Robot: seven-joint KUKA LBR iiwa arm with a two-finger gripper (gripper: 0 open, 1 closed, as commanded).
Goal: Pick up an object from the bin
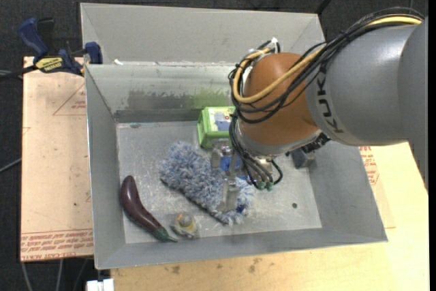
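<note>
grey metal bin (102,146): arm (368,92) enters from the right, with its orange wrist cover (272,99) above the middle of the floor. the gripper (231,197) points down over the near right part of a shaggy blue cloth (191,174), and its tip is at the cloth's surface. whether the gripper is released or clenched cannot be told. nothing is seen lifted.

the blue cloth lies flat at the centre of the floor, spread from left of centre toward the near right. a green box (214,125) stands just beyond it, by the far wall and partly under the wrist. a purple eggplant (136,206) lies near the near left corner, apart from the cloth. a small round item (184,221) lies just beside the eggplant's stem end.
</note>
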